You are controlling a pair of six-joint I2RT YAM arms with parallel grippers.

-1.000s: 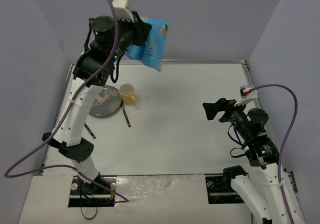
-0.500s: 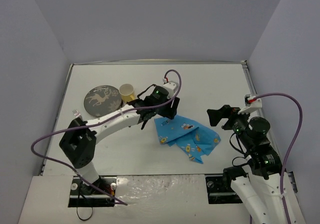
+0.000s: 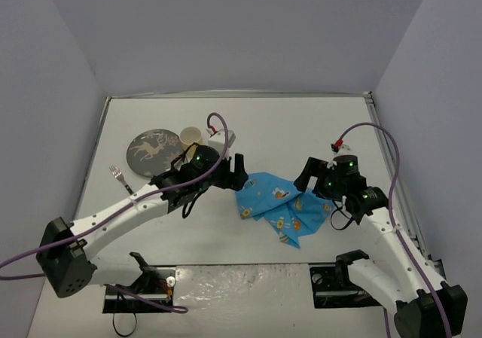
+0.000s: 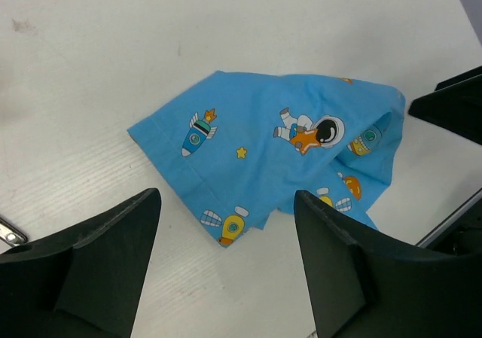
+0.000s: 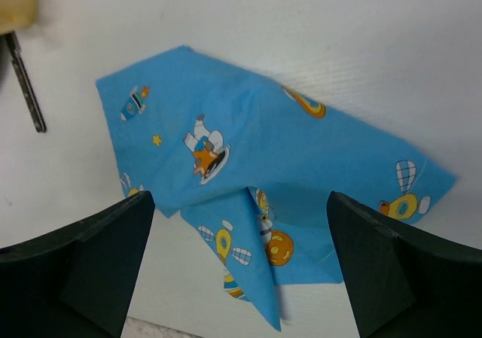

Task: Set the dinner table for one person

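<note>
On the dinner table (image 3: 301, 123), a blue cartoon-printed cloth (image 3: 282, 206) lies crumpled and partly folded at mid-table. My left gripper (image 3: 240, 172) hovers at its left edge, open. In the left wrist view the cloth (image 4: 286, 142) lies beyond and below the left gripper (image 4: 226, 202), with nothing between the fingers. My right gripper (image 3: 310, 181) is open over the cloth's right side. In the right wrist view the cloth (image 5: 248, 150) lies under the right gripper (image 5: 239, 202), not held.
A dark round plate (image 3: 154, 150) with a deer pattern and a yellow cup (image 3: 190, 136) stand at the back left. A fork (image 3: 118, 177) lies left of the left arm. A dark utensil (image 5: 26, 86) lies by the cup (image 5: 15, 7).
The left arm swung down from high at the back, laid the cloth on the table and opened. The right arm moved left over the cloth.
</note>
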